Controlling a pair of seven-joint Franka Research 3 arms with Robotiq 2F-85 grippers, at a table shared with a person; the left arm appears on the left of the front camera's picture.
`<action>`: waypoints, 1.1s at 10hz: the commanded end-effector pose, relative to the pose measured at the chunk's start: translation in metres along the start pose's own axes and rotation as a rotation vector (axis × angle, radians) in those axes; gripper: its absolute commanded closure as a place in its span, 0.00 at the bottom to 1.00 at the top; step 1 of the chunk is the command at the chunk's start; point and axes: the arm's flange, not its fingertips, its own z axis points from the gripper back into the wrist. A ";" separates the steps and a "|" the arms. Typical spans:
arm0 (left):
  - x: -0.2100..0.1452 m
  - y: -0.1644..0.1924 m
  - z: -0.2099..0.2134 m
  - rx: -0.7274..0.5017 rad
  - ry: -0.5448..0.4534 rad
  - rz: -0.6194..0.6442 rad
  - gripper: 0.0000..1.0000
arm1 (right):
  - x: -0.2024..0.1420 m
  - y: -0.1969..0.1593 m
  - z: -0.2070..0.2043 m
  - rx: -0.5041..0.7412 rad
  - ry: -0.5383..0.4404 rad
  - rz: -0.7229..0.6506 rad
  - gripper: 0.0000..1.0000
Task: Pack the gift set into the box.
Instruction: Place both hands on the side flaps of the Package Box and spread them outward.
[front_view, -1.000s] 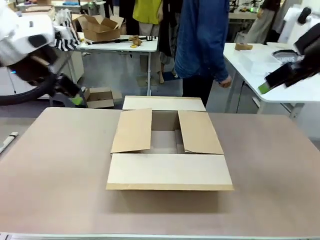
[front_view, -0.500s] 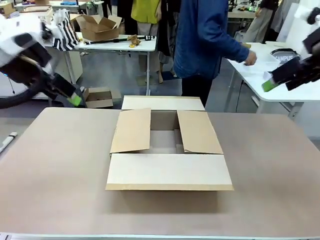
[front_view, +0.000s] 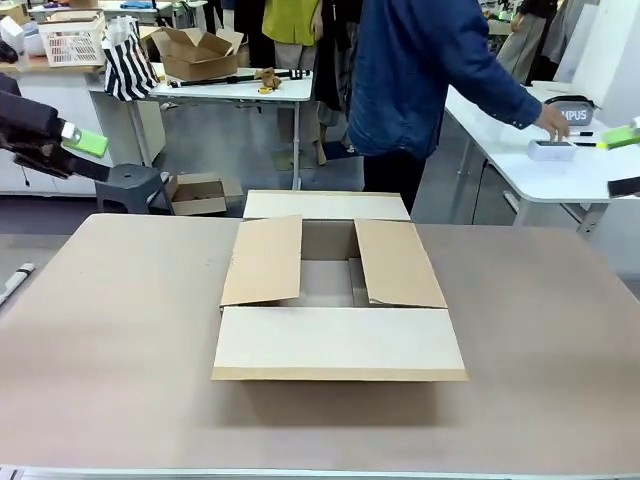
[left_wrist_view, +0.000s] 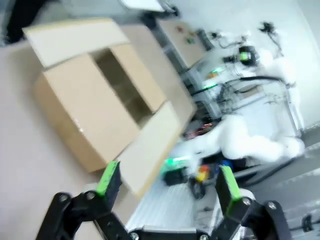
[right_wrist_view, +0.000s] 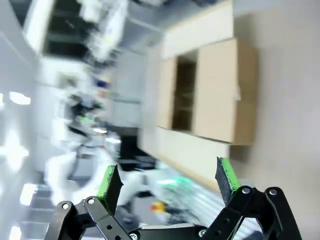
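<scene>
The box (front_view: 335, 290) sits in the middle of the table (front_view: 120, 330). The left gripper (front_view: 75, 152) hangs beyond the far left corner, the right gripper (front_view: 622, 160) off the far right. Behind the box stands a person (front_view: 420, 80), hand (front_view: 553, 122) on a side table (front_view: 520, 165) to the right

The box (front_view: 335, 343) is a large, plain brown cardboard carton. It stands upright in the middle of the table (front_view: 110, 340). The near and far flaps are spread outward, almost flat. The left and right flaps lie inward over the top, with an open gap between them.
</scene>
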 end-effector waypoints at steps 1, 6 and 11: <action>0.003 0.045 -0.020 -0.393 -0.098 0.560 0.00 | -0.009 -0.033 -0.007 0.203 -0.202 -0.266 0.00; -0.012 0.054 -0.028 -0.353 -0.113 0.375 0.00 | 0.023 -0.036 0.001 0.173 -0.129 -0.269 0.00; -0.012 0.054 -0.028 -0.353 -0.113 0.375 0.00 | 0.023 -0.036 0.001 0.173 -0.129 -0.269 0.00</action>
